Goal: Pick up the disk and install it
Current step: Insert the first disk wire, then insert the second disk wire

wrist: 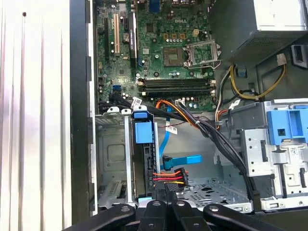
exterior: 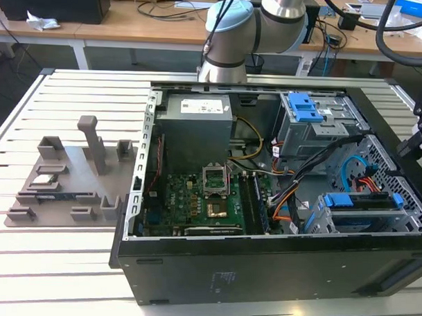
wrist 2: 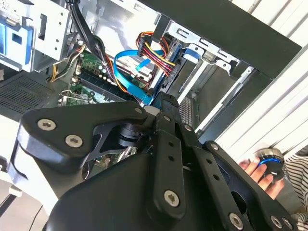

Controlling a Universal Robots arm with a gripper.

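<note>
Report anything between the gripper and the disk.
The disk stands edge-up in its bay. The red-yellow-black cable plug and blue cable lie beside it, just ahead of the gripper.

"DELL" legible on the circuit board; power supply (exterior: 197, 107) label unreadable.

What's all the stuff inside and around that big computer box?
computer case: one, black, open on the slatted table
circuit board: one, green, on the case floor
power box: one, grey, at the back
drive cage: one, grey with a blue latch
disk: one, blue-railed, in the bay at the exterior view's right
cables: several, blue, orange, black
parts holder: one, grey, beside the case
hand: one, on a knob
robot arm: one, pale blue and silver
pincer: one, black
</note>
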